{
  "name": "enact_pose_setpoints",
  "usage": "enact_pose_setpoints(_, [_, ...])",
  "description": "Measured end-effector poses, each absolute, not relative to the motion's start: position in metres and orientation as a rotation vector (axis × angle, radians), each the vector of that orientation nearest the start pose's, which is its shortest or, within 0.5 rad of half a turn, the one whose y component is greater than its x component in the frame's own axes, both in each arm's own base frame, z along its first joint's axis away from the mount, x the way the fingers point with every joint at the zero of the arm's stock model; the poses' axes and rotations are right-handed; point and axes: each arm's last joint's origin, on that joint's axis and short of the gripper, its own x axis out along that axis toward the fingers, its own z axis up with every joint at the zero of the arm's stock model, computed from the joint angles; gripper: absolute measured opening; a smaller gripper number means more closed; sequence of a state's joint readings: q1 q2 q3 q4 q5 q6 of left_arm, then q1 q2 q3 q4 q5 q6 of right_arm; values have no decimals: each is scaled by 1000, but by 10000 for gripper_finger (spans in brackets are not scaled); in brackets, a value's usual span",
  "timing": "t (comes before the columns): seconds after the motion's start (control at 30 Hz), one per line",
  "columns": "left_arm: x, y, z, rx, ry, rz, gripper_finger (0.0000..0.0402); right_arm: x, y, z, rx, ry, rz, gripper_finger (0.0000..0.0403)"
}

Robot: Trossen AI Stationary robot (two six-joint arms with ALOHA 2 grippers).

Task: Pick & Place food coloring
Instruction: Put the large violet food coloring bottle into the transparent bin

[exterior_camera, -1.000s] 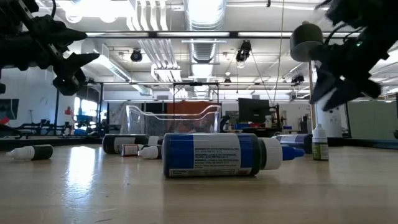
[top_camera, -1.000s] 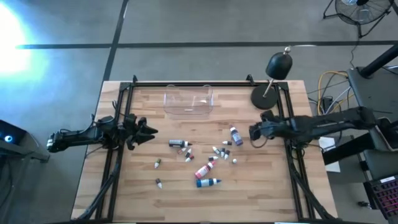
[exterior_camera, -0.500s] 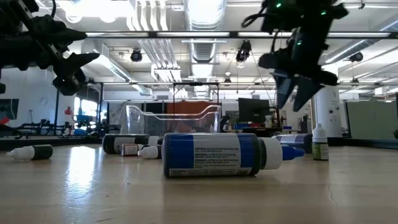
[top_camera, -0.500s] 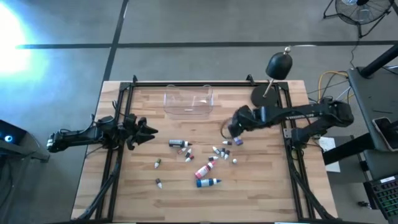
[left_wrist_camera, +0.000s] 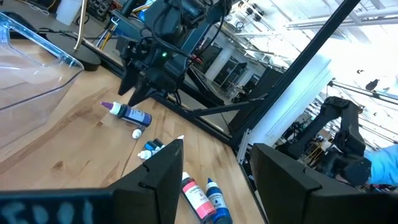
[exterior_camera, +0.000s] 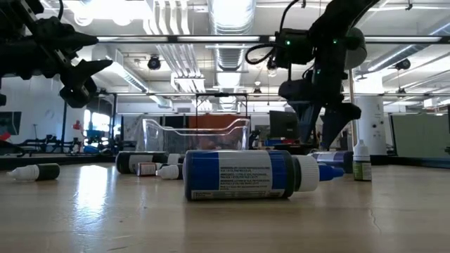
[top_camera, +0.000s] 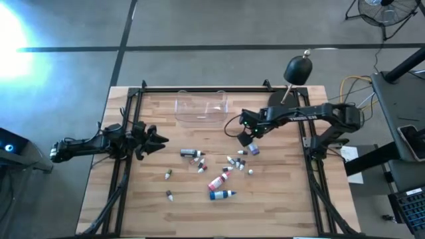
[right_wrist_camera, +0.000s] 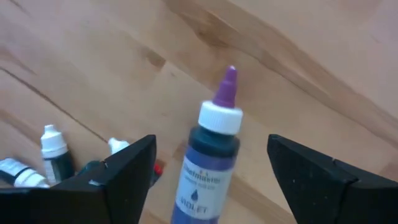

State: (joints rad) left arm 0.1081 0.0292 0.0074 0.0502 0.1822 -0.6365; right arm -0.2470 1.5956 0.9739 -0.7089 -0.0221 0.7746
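Several food coloring bottles lie scattered on the wooden table's middle: a blue one (top_camera: 222,194), a pink-red one (top_camera: 218,181), a dark one (top_camera: 190,153) and small ones (top_camera: 234,161). A violet bottle (right_wrist_camera: 208,155) lies on its side, pale cap and purple tip toward the far edge. My right gripper (top_camera: 247,137) points down just above it, open, with a finger on either side (right_wrist_camera: 211,186) and touching nothing. At the table's left edge my left gripper (top_camera: 157,139) waits level and open.
A clear plastic tub (top_camera: 201,108) stands at the far middle of the table. A black round-based stand with a dark bulb (top_camera: 292,83) stands at the far right corner. A black frame (top_camera: 133,119) runs along the table's edges. Bare wood lies near the front edge.
My right gripper has swung from the table's right edge toward the middle, tipped from slanting to pointing nearly straight down, and come over the violet bottle. Its fingers have spread wider. No bottle has moved.
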Motion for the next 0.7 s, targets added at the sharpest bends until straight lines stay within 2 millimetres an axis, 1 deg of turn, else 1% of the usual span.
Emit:
enact_pose_setpoints(0.2, [99,5,168,-632,-3,-80,163,283,-71,159,814,1255,-709,298])
enact_pose_setpoints(0.33, [99,5,169,-632,-4,-80,163,284,-74,147,776,1277,-761,285])
enact_pose_setpoints(0.53, [99,5,169,-632,-3,-80,163,289,-80,145,820,1216,-781,255])
enact_pose_setpoints(0.7, [99,5,168,-632,-3,-80,163,284,-81,144,931,1237,-825,237])
